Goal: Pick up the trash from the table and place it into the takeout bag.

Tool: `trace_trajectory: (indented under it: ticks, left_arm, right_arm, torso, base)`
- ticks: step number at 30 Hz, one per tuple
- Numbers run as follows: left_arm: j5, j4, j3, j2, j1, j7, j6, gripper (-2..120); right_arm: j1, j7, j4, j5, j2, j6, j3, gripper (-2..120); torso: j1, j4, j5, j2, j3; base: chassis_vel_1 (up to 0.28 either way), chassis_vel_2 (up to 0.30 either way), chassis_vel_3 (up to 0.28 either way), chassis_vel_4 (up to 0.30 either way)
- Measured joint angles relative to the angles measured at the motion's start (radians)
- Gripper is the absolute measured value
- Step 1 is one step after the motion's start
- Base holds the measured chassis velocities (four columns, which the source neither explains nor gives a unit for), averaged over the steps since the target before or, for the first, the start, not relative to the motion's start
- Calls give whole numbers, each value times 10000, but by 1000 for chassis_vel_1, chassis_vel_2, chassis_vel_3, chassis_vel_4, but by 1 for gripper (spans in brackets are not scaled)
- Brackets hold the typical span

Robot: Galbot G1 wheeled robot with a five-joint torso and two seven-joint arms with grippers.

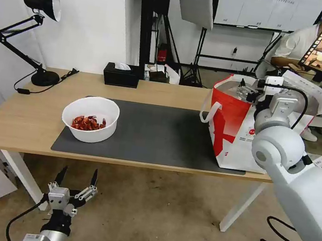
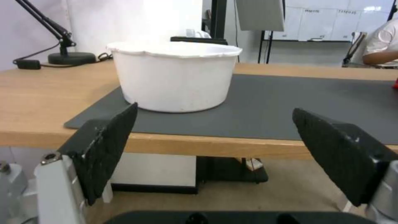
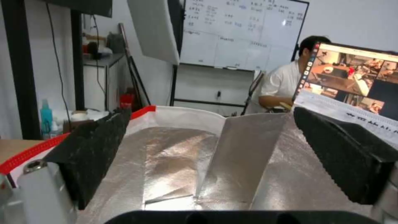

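Right claw (image 1: 249, 91), fingers spread and empty, hovers over the takeout bag (image 1: 232, 126), boxy white with red panels, foil-lined, at the worktop's (image 1: 21, 117) right end. Left claw (image 1: 77, 178) is held open in front of the worktop edge, facing the white bowl (image 1: 90, 118) of red crayfish shells.

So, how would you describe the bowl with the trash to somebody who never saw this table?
Find the light-wood table with the dark grey mat. On the mat's left end stands a white round bowl. It alone holds red crayfish shells.
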Motion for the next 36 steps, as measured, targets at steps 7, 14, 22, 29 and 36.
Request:
trace_trajectory:
  ticks: [7, 14, 22, 29, 36]
  left_arm:
    - [-5, 7, 10, 9, -31, -3, 14, 100]
    - [-12, 25, 17, 17, -90, -9, 23, 100]
    - [-28, 157, 91, 38, -207, -20, 27, 100]
    - [-25, 253, 162, 24, -266, -15, 0, 100]
    - [-22, 266, 145, 87, -197, 5, -85, 100]
  right_arm:
    - [-193, -442, 357, 160, 8, 1023, 151, 100]
    - [-1203, -1810, 1413, 664, -250, 2150, 577, 100]
    - [-3891, -4383, 2565, 931, -612, 3183, 1497, 100]
    - [-6761, -5707, 2997, -172, -382, 4038, 2110, 100]
    - [-9812, -6003, 2816, -2353, 720, 5401, 2366, 100]
  torso:
    - [0, 0, 0, 0, 0]
    - [0, 1, -1, 0, 0]
    - [0, 0, 2, 0, -1]
    - [0, -1, 0, 1, -1]
    - [0, -1, 0, 1, -1]
  base:
    - [0, 0, 0, 0]
    - [0, 0, 0, 0]
    - [0, 0, 0, 0]
    - [0, 0, 0, 0]
    - [0, 0, 0, 0]
